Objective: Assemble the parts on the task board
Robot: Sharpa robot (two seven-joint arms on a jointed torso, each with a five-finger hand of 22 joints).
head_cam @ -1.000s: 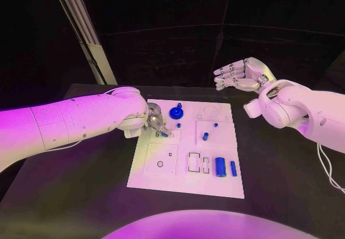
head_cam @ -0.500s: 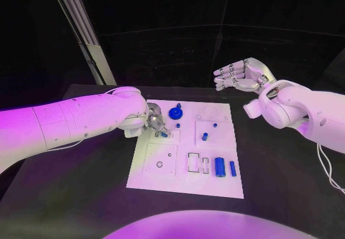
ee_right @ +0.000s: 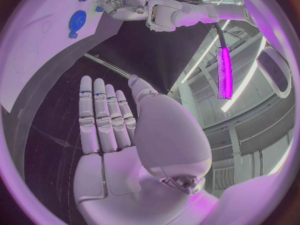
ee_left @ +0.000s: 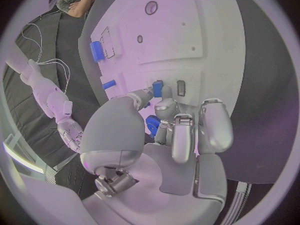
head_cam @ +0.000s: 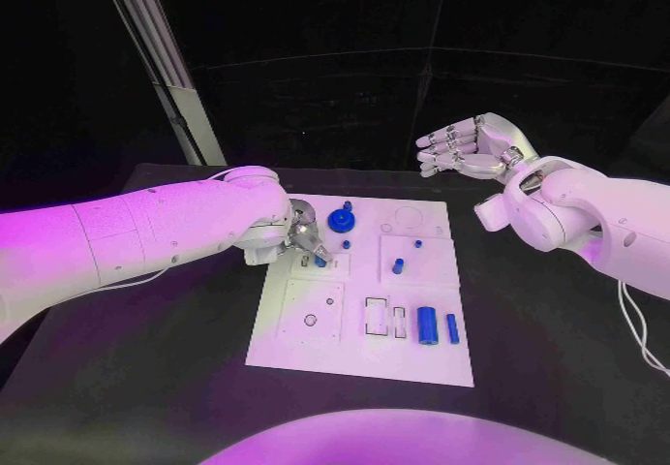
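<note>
Pinching a small blue part [head_cam: 319, 260], left hand [head_cam: 299, 237]; right hand [head_cam: 468, 145] spread, empty.

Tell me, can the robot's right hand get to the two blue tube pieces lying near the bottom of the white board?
Probably yes. The right hand is open and raised beyond the task board, holding nothing, and nothing covers the two blue cylinders. The left hand works at the opposite edge.

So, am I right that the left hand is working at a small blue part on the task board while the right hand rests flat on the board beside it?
Not quite. The left hand is indeed at a small blue part on the task board, but the right hand is not on the board: the head view shows it raised off beyond the board's far right corner, fingers apart and holding nothing.
</note>
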